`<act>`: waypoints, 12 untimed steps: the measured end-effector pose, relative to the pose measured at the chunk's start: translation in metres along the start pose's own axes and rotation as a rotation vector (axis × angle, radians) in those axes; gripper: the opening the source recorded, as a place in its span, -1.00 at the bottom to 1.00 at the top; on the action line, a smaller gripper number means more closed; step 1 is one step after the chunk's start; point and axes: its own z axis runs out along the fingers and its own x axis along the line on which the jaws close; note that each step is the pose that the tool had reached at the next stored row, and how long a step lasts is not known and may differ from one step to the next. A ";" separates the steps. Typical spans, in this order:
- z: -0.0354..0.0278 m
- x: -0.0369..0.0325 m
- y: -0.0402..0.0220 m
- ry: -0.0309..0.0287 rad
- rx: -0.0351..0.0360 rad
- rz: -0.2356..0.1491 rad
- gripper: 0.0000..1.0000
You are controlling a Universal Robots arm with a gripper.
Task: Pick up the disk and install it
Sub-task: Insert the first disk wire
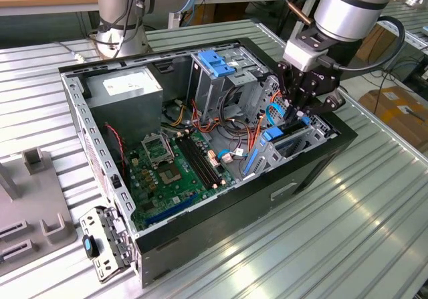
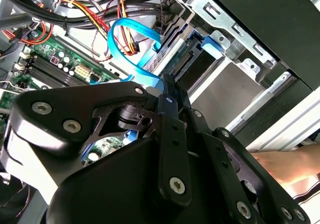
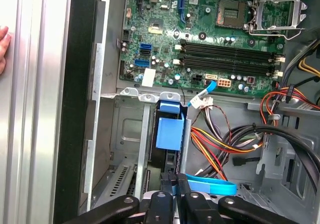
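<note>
Jaws pinched shut against the disk [image 3: 169,134] in its bay [image 3: 125,134], blue cable [image 3: 215,186] and wires [image 3: 220,144] crowding alongside.

The exterior view stands well away from the gripper [image 1: 301,115], high and to one side, looking down across the whole open computer case [image 1: 221,209]. Both wrist views ride close behind the gripper and look along it into the case from different sides. They share the disk [image 3: 170,134], the blue cable [image 2: 125,38] and the motherboard [image 3: 225,48] beyond the gripper.
</note>
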 end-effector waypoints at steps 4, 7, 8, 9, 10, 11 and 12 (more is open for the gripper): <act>0.0001 0.0007 -0.0002 -0.0001 0.0000 0.000 -0.68; 0.0000 0.0014 -0.0001 0.0000 0.0000 0.000 -0.68; 0.0001 0.0014 -0.0001 0.0001 0.0000 0.000 -0.68; 0.0004 0.0014 -0.0001 0.0000 0.0000 0.000 -0.68; 0.0007 0.0014 -0.0001 0.0000 0.0000 0.000 -0.68; 0.0009 0.0014 -0.0001 0.0000 0.0000 0.000 -0.68; 0.0009 0.0014 -0.0001 -0.0005 0.0001 0.000 -0.68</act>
